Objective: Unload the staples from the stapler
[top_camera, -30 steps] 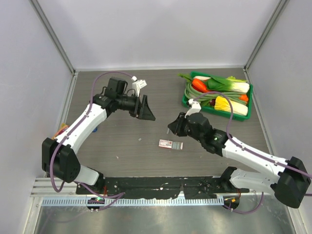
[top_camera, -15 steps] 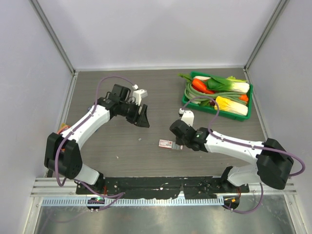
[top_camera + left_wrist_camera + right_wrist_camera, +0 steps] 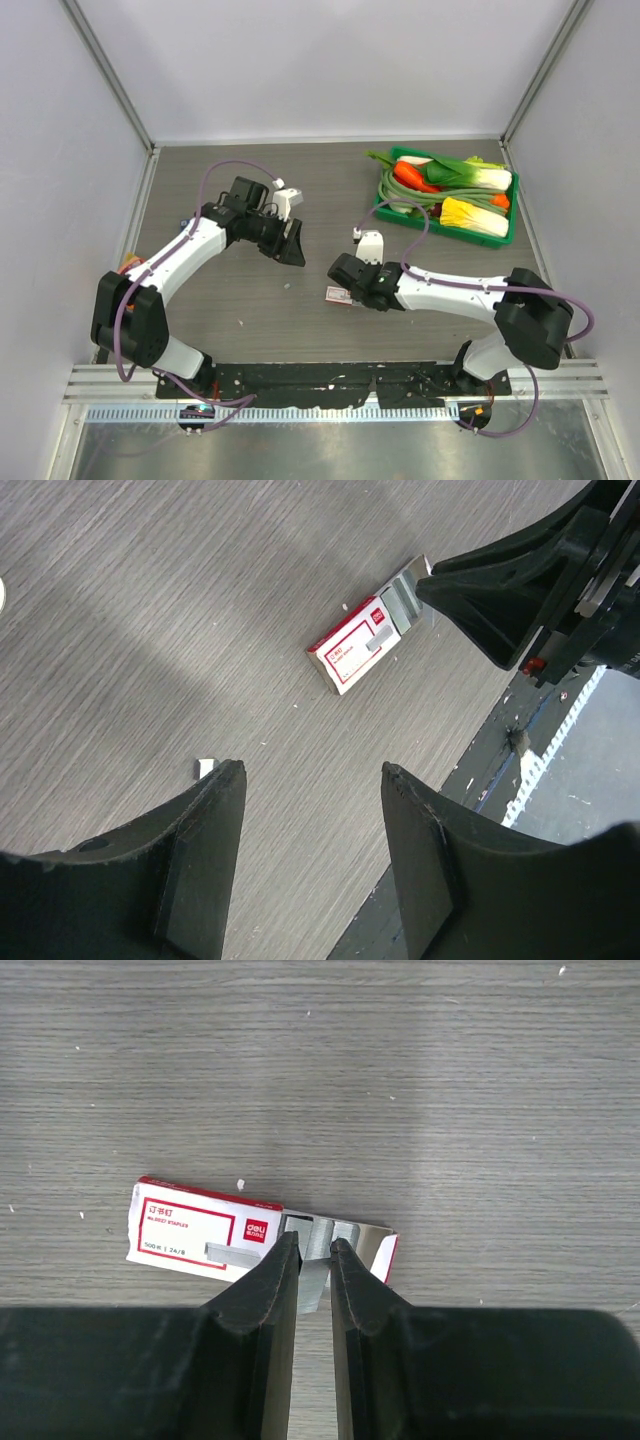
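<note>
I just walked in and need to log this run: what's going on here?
The right gripper is down at the table, its fingers closed narrowly on a strip of the staples at the open end of a white-and-red box. The left gripper hangs open above the table nearby, holding nothing.

Box (image 3: 355, 650) mid-table, tray (image 3: 480, 238) far right; perhaps a scrap (image 3: 205, 768) nearby
</note>
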`<state>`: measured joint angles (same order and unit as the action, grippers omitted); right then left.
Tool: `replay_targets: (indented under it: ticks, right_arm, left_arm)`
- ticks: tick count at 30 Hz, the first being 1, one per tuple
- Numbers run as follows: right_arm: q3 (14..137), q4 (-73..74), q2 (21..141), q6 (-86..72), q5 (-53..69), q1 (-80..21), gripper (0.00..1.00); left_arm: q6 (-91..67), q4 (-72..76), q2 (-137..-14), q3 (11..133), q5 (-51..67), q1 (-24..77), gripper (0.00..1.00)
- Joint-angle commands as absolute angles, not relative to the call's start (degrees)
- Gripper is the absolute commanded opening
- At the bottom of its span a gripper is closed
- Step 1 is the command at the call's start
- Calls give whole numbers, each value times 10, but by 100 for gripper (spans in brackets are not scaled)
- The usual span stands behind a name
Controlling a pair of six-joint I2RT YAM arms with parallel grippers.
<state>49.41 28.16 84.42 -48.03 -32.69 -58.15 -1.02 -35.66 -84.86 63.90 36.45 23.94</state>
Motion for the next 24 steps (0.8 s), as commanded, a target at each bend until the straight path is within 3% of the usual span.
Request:
replay_targets:
  ticks: [1,24]
  right_arm:
    - [513,300,851,-511,-374,-591,1]
    - [505,298,878,-512,-374,-594,1]
  left_arm:
    - [-3,-345,-838,637,367,242,59]
    - [-5,-340,-834,631,374,245,59]
